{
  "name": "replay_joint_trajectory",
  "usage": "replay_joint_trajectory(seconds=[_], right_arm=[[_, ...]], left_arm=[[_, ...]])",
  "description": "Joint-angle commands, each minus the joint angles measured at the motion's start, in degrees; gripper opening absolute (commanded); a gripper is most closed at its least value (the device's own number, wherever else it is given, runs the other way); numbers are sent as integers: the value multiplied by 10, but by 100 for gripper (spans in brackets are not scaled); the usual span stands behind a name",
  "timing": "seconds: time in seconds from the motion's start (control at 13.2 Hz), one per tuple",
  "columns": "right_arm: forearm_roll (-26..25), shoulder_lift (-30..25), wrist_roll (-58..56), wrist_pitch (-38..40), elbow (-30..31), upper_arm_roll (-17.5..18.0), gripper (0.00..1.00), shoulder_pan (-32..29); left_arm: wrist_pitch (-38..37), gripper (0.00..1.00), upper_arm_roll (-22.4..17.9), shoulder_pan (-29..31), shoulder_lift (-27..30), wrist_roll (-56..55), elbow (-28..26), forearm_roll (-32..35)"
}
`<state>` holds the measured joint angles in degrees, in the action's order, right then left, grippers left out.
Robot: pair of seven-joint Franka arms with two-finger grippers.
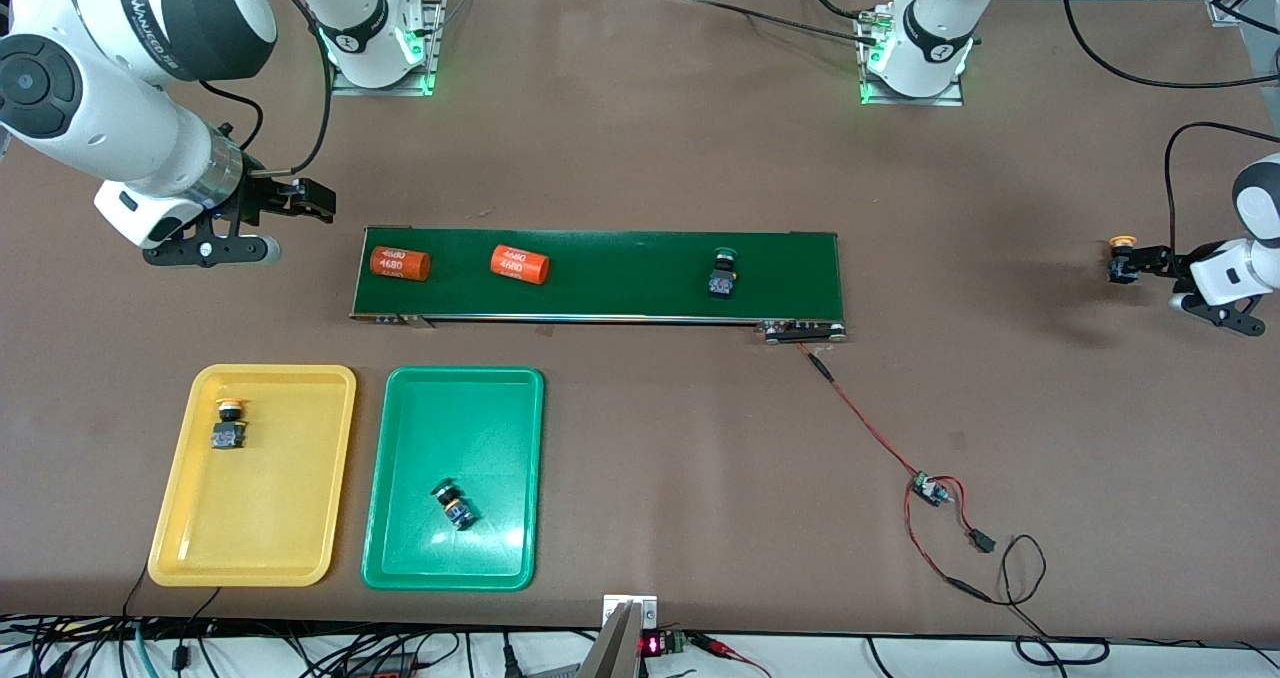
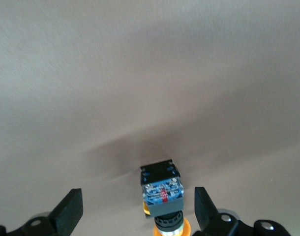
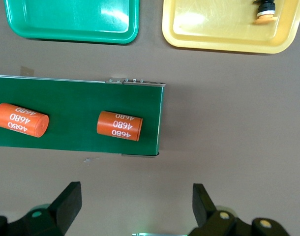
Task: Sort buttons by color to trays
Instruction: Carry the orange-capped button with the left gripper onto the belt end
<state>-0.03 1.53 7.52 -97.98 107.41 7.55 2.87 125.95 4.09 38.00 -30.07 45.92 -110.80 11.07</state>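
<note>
With both end effectors fully open and empty, the left end effector (image 2: pixel 138 209) is positioned around the yellow-capped button (image 2: pixel 162 194) for grasping, while the right end effector (image 3: pixel 135 201) is held waiting beside the conveyor belt (image 3: pixel 76 118).

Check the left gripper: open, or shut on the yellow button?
Open. In the left wrist view, the left gripper has its fingers spread wide, with clear gaps on both sides of the yellow button between them.

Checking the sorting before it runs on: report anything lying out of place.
One yellow button sits on the bare table between the open left pincer's fingers, off the belt and outside both trays. The green button in the green tray lies tipped over.
</note>
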Motion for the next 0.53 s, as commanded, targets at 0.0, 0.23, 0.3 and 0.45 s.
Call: replay_joint_trajectory(seconds=[0.0,0.23,0.3,0.45], right_arm=[[11,-5,10,-1,1,11,100,-11],[11,-4,11,-4,1,11,100,-11],[11,-4,11,-5,1,11,100,-11],[11,-4,11,-5,2,11,100,-11]], left_arm=[[-5,100,7,5,-3,9,-14,2],[1,100,7,3,-3,7,-32,3],[4,100,7,3,-3,9,-32,4],[20,92,7,5,-11,36,-32,4]])
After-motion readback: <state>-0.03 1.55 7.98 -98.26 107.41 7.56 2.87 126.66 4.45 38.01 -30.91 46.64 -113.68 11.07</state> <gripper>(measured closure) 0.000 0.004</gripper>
